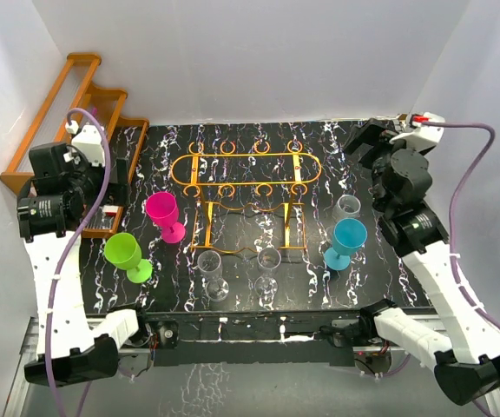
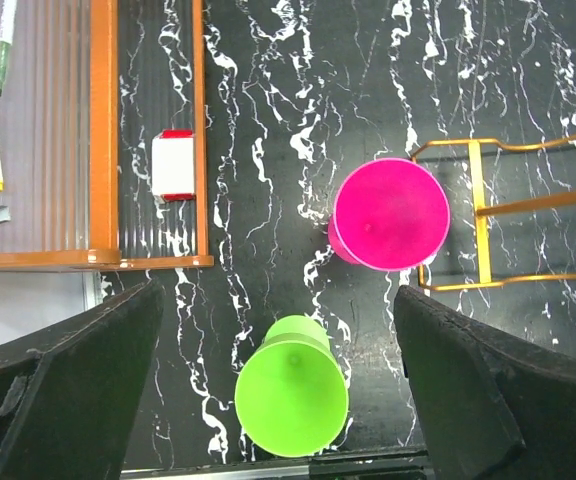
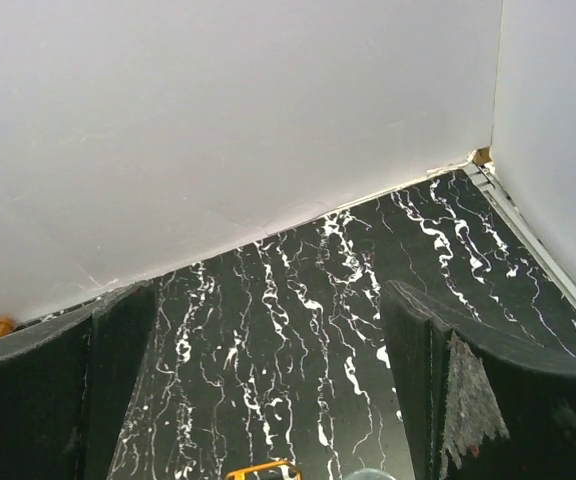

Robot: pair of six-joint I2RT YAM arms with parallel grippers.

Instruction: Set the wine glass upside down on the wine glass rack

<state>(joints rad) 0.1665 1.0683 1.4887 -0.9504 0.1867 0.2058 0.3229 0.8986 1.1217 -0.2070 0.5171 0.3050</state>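
While neither arm holds anything, step reads as approach: left gripper [image 2: 278,290] spread wide over pink wine glass [image 2: 391,213], which stands upright just beside wine glass rack [image 1: 195,170]; right gripper [image 3: 268,290] agape, idle. Next move likely calls for stem grasp, then inversion

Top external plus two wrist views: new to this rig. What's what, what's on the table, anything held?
A left arm and a right arm are bolted at the near edge of a black table. The top view looks down from behind them. The wrist views look out between the left fingers and the right fingers.

On the table are an orange wine glass rack, a pink glass, a green glass, a teal glass and three clear glasses. All are upright and none is on the rack. A wooden shelf sits far left.

Both sets of fingers are open, and nothing is held.
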